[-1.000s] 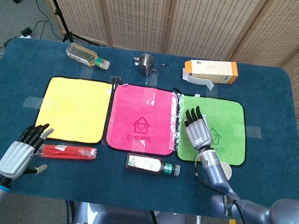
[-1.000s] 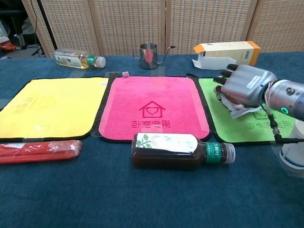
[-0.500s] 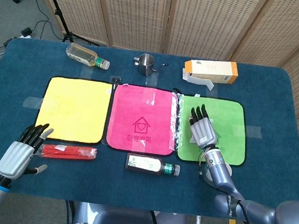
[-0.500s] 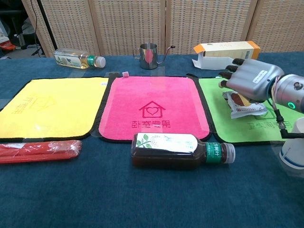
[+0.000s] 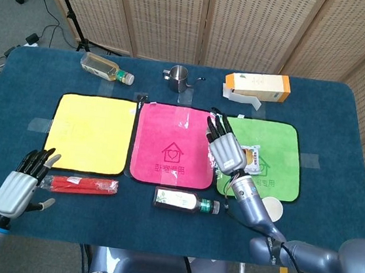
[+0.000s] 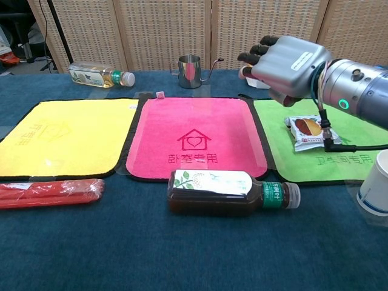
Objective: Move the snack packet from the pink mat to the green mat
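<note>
Snack packet [image 6: 310,131] is lying flat on green mat [image 6: 357,163]; looking light, crinkly, best pinched by edges. Right robot hand [image 6: 285,60] is hovering at its ten o'clock, fingers spread, empty.

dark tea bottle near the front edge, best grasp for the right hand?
Grip the dark tea bottle around its labelled mid-body, coming down from above. It lies on its side across the table, cap toward the paper cup, so the long round body offers both flanks. The right hand is open and raised above the mats.
</note>
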You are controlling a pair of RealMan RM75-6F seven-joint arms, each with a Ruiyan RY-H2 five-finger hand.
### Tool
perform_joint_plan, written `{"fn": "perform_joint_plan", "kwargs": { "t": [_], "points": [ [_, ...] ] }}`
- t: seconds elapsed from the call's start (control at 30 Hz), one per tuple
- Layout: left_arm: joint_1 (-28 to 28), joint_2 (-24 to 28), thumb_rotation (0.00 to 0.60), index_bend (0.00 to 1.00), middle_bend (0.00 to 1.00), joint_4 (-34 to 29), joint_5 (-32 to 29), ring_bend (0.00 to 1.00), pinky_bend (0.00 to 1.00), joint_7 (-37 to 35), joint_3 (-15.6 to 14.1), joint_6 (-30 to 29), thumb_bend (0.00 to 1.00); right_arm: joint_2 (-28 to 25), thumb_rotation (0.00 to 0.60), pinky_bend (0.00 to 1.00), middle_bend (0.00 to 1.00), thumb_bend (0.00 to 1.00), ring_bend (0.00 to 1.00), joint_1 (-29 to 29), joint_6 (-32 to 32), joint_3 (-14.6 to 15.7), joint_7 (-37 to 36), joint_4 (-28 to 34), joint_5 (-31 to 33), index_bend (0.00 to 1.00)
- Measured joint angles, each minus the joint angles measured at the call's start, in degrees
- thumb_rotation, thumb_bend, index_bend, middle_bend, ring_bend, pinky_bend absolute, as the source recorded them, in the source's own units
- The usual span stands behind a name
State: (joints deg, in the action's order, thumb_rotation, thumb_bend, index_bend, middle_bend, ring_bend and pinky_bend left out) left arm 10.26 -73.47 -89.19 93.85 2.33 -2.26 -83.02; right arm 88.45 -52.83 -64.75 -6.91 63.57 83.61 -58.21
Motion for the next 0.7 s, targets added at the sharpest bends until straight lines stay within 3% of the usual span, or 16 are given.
{"fn": "perform_joint_plan", "kwargs": {
  "t": [0.1,0.23,0.47,0.7],
  "points": [
    [-0.28,-0.26,0.6,0.0,0.0,0.28,0.08,0.0,0.0,0.16,0.23,-0.76,0.09,-1.29,0.6,0.04,0.0,0.17,0.0,2.14,-3.63,0.5,-5.11,3.16,-4.46,0.14],
    [-0.55,-0.66,0.6,0.0,0.0,0.62,0.21,0.0,0.0,0.75,0.43,-1.38,0.08,-3.23,0.6,0.04,0.0,0.01,0.0,6.44,-9.16,2.38,-13.73,6.56,-11.44,0.12],
    [-1.26,-1.05,0.6,0.0,0.0,0.83,0.38,0.0,0.0,2.62,0.83,-3.14,0.08,-6.5,0.6,0.03,0.0,0.0,0.0,16.16,-20.38,8.24,-29.31,9.43,-23.88,0.07],
    [-2.51,-1.21,0.6,0.0,0.0,0.7,1.38,0.0,0.0,4.63,1.06,-5.85,0.08,-9.01,0.6,0.02,0.0,0.0,0.0,28.81,-33.89,14.91,-42.68,5.06,-34.29,0.06]
  ]
}}
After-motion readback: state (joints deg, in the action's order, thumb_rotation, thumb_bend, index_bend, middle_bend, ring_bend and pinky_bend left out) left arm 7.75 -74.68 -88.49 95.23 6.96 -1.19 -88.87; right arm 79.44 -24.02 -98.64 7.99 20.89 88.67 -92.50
